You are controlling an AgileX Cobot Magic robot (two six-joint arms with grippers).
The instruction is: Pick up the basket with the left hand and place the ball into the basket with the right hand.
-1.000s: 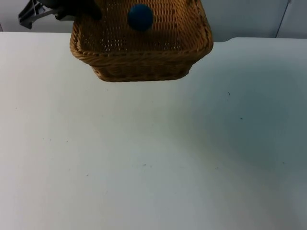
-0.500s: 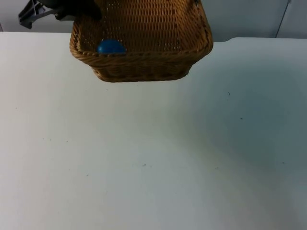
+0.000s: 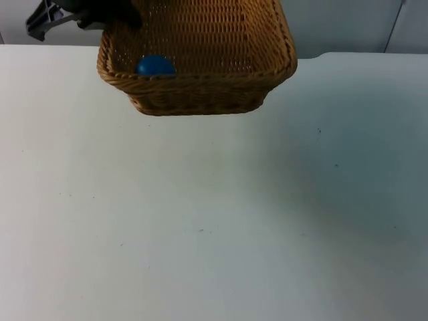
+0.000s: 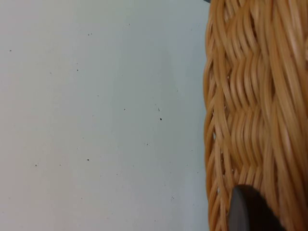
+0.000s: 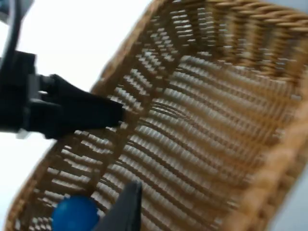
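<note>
One hand (image 5: pixel 113 113) on basket (image 3: pixel 200 87) rim

No legible text, labels, brand marks, numbers or signs on any surface. Checked the woven basket (image 3: pixel 200 73), the blue ball (image 3: pixel 155 65), the white table (image 3: pixel 214 214) and the grey wall (image 3: pixel 348 27): all unmarked. The table carries only small dark specks, not characters.
</note>
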